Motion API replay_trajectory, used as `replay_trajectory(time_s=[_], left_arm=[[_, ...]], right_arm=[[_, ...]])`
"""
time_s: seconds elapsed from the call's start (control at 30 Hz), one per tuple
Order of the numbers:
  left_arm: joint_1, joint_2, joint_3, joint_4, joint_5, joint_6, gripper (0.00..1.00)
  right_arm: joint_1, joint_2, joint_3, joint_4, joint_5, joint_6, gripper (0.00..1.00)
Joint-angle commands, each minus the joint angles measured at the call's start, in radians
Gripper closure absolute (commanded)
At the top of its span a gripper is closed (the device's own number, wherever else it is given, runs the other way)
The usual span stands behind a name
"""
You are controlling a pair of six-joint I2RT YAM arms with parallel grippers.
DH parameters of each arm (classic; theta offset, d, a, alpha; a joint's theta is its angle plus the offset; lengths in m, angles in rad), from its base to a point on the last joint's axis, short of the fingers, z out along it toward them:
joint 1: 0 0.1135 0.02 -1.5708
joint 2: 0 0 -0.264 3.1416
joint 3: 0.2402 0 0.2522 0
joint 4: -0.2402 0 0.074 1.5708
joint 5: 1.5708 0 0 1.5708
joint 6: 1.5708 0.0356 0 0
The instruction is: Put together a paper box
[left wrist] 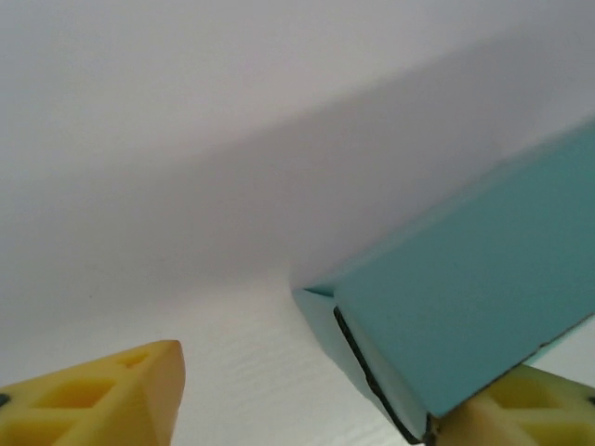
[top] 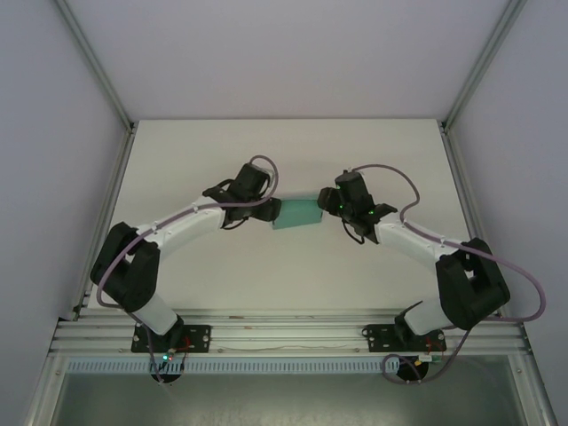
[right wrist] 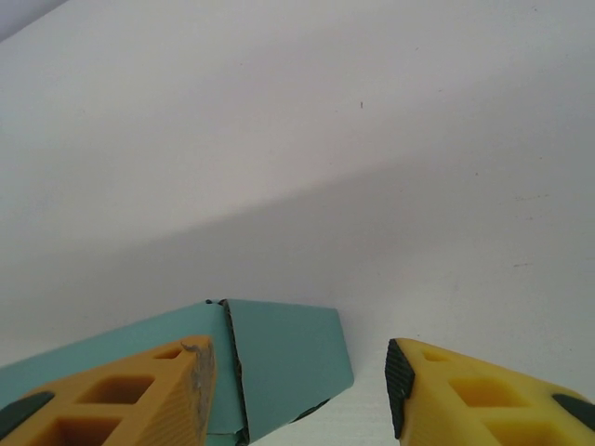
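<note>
Card folded into a long teal box (top: 297, 214) was up off the table (top: 293, 284), over about its middle, its length running left to right, with one gripper at each end.

At the box's left end sat the left gripper (top: 266, 211). In its wrist view the yellow fingers (left wrist: 112, 400) were spread wide. The box (left wrist: 465, 297) crossed the right side of that picture, and its near corner met the tip of the finger there, while the other finger stood well apart from it with bare table between. Nothing was pinched. A dark seam ran along the box's end edge, where one panel lapped another.

At the right end sat the right gripper (top: 330, 209), also with its fingers parted. Its wrist view showed the box's end (right wrist: 279, 362) lying between the two fingers, close against the one on the picture's left (right wrist: 139, 390). A strip of bare table separated it from the other finger (right wrist: 465, 390), so this was no grip either. A seam ran down that end too — a flap folded over the body, its edge slightly raised.

Both arms reached in from the near edge of the table, elbows out to the sides, and met over the box.
</note>
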Motion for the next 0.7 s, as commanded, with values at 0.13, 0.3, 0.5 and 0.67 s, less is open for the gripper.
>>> replay_trajectory(time_s=[0.13,0.3,0.5,0.67], left_arm=[[0.022,-0.063,0.025,-0.097,0.118,0.076,0.05],[0.046,-0.069,0.056,-0.090,0.133,0.005,0.00],[0.132,-0.059,0.068,-0.009,0.253,-0.119,0.00],[0.151,-0.012,0.055,0.019,0.290,-0.132,0.04]], right_arm=[[0.012,0.076,-0.059,-0.155,-0.032,-0.004,0.51],[0.012,0.085,-0.067,-0.171,-0.024,-0.023,0.52],[0.012,0.098,-0.060,-0.179,-0.019,-0.036,0.52],[0.011,0.109,-0.057,-0.174,-0.028,-0.032,0.52]])
